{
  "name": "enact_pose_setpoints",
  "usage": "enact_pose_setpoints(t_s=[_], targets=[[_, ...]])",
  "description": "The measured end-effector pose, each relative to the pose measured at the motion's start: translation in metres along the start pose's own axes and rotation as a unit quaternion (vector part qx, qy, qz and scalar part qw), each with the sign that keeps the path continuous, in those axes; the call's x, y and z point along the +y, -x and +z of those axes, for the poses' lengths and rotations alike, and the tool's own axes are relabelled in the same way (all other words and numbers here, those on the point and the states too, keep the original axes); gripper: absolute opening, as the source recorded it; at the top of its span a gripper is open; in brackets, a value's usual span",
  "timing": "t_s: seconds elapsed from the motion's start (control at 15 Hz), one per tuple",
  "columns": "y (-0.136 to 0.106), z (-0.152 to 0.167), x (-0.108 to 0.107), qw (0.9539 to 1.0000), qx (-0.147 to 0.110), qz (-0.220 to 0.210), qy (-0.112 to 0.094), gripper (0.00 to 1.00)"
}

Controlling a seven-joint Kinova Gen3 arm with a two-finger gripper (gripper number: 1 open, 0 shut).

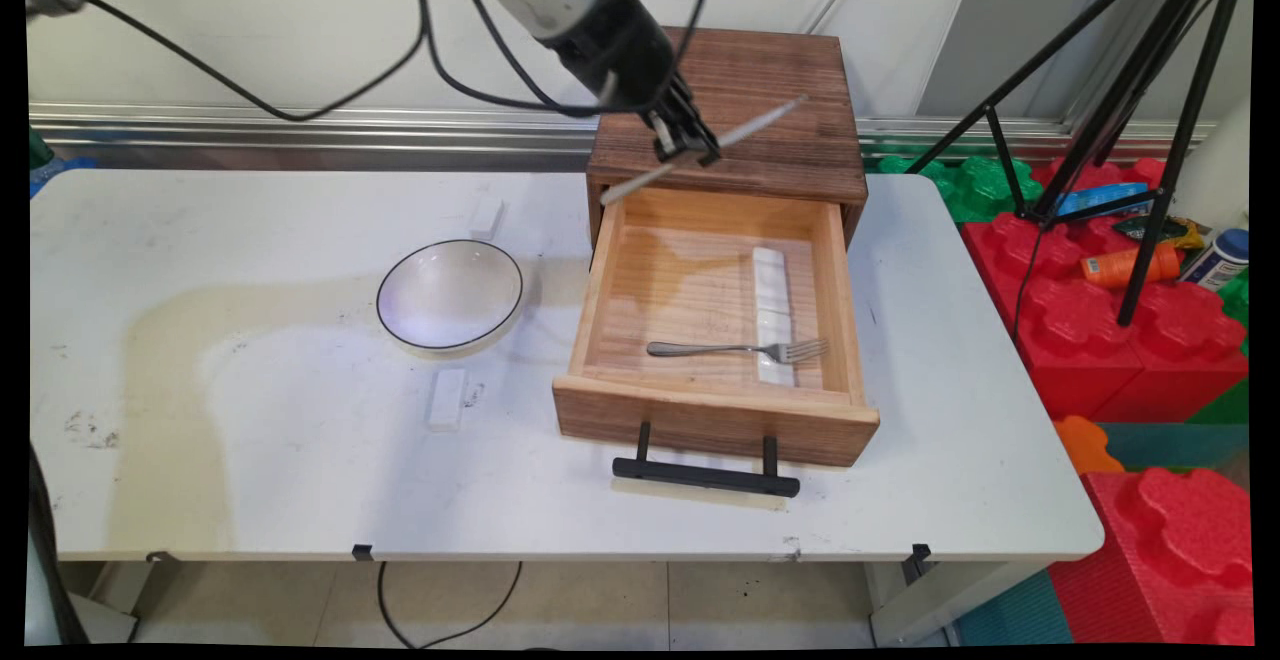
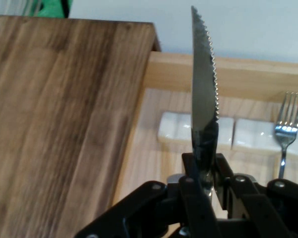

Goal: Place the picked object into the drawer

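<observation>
Main view first: you have the gripper (image 1: 688,147) raised above the back of the table (image 1: 250,460), over the front edge of the wooden drawer box (image 1: 760,110) that stands at the table's far edge, right of its middle. Its fingers are clamped on a table knife (image 1: 700,150), gripped near mid-length, so the knife lies roughly level and slanted, one end reaching out over the box top, the other over the back of the open drawer (image 1: 715,340). You can see the drawer pulled out toward the near edge, its black bar handle (image 1: 706,475) in front. Inside it a fork (image 1: 740,349) lies crosswise near the drawer's front wall, tines toward the right wall and resting across a white segmented rest (image 1: 771,315) that runs front to back along the right side. Left of the drawer, a white bowl with a dark rim (image 1: 450,294) sits near the table's middle. Two small white blocks lie by it: one (image 1: 487,218) behind the bowl toward the far edge, one (image 1: 446,398) in front of it toward the near edge.

Hand view next: you look along the gripper (image 2: 204,171) and see its fingers pressed onto the knife (image 2: 203,89), whose serrated blade stands straight up the picture. The box top (image 2: 59,124) fills the left; the drawer floor, the white rest (image 2: 248,134) and the fork's tines (image 2: 288,116) show beyond, on the right.
</observation>
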Motion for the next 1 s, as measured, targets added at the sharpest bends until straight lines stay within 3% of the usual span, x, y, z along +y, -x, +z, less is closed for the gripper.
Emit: enact_pose_setpoints(t_s=[0.4, 1.0], targets=[[-0.001, 0.061, 0.003, 0.9992, -0.003, 0.022, 0.032, 0.00], [0.022, 0.141, 0.002, 0.9966, -0.021, 0.045, 0.065, 0.00]])
